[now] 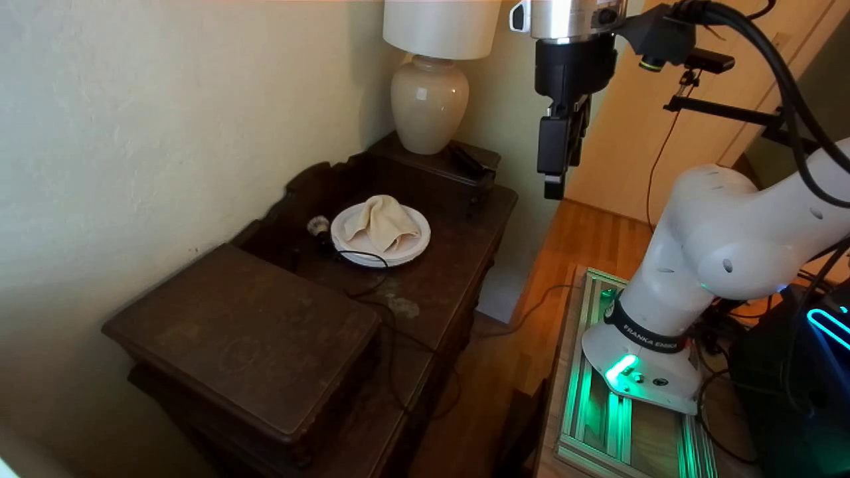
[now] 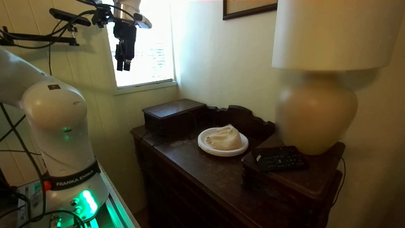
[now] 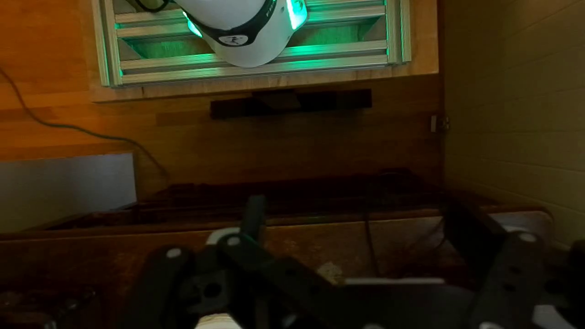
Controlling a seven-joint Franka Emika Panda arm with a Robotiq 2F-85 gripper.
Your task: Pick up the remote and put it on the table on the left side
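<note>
The arm (image 1: 707, 242) is noted bent, with its jaws pointed down and held high, well apart from the lamp (image 1: 430, 89). In the wrist view the jaws are seen spread wide, with nothing gripped. The remote (image 2: 281, 158) is located just beside the lamp's foot, on the raised end of the table (image 2: 311, 178), lower than the jaws and well apart from them.

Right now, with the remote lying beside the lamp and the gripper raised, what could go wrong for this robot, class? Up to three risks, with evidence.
1. The remote lies close to the lamp, so the reaching gripper might bump it.
2. Carried low, the remote could brush the cloth on the plates.
3. The loose cable by the plates might snag.
</note>
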